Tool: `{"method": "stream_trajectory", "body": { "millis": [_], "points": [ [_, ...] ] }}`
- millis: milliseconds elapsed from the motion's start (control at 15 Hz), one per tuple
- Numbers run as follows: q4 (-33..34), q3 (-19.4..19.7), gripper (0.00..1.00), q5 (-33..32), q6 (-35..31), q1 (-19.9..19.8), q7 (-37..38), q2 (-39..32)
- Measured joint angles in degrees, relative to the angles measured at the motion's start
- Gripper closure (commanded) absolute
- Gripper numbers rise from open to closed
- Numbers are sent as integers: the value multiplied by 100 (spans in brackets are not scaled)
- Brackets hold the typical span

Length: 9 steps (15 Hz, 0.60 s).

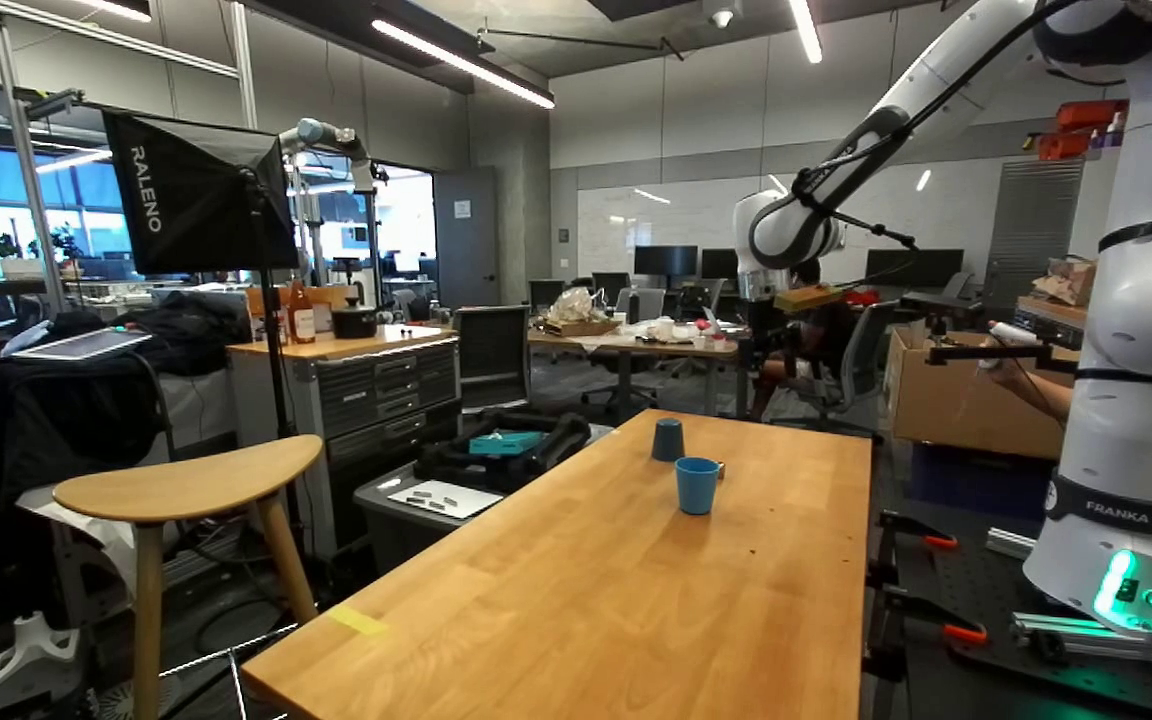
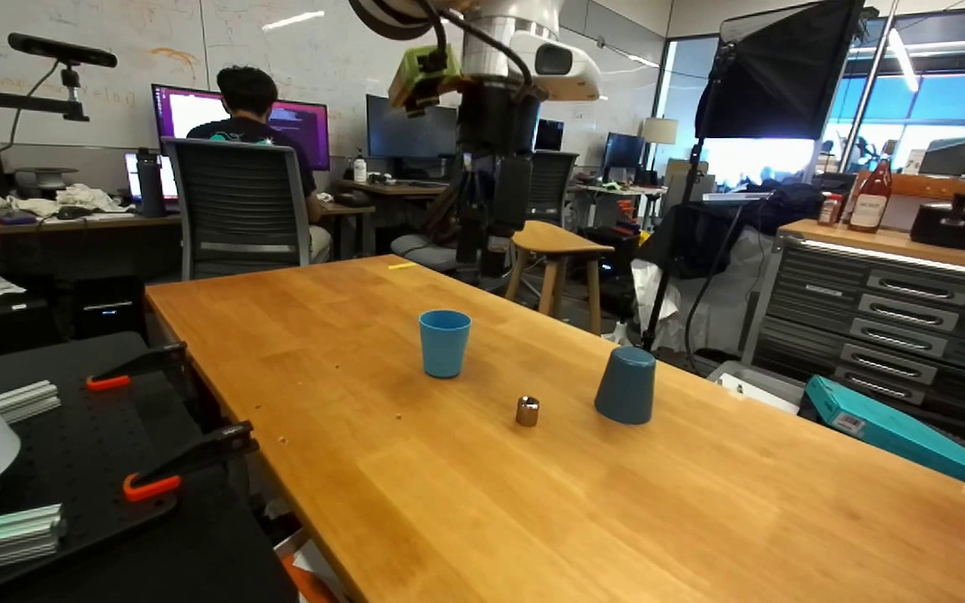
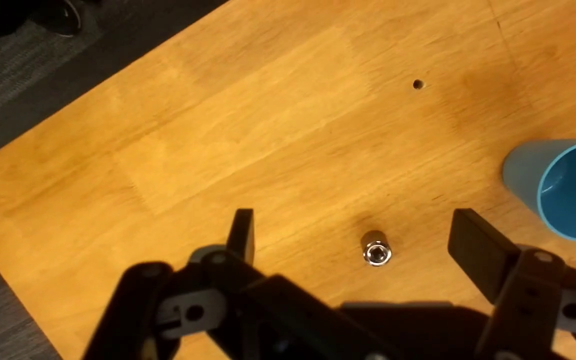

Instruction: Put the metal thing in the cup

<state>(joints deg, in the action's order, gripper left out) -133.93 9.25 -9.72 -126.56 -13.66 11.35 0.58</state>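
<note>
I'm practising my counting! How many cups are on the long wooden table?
2. In an exterior view, a blue cup stands upright left of the small metal thing; a darker cup stands upside down right of it. Anything beneath that one would be hidden.

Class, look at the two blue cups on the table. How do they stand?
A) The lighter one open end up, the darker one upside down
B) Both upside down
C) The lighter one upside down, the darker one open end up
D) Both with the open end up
A: in an exterior view the lighter cup shows its open mouth on top, while the darker cup shows a closed, narrower top.
</note>
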Motion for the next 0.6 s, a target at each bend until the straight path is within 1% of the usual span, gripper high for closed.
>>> {"method": "stream_trajectory", "body": {
  "millis": [267, 467, 600],
  "points": [
    [501, -1, 0, 392, -132, 68, 673, -1029],
    [1007, -1, 0, 771, -164, 119, 951, -1781],
    [1247, 0, 0, 955, -301, 123, 1066, -2126]
  ]
}}
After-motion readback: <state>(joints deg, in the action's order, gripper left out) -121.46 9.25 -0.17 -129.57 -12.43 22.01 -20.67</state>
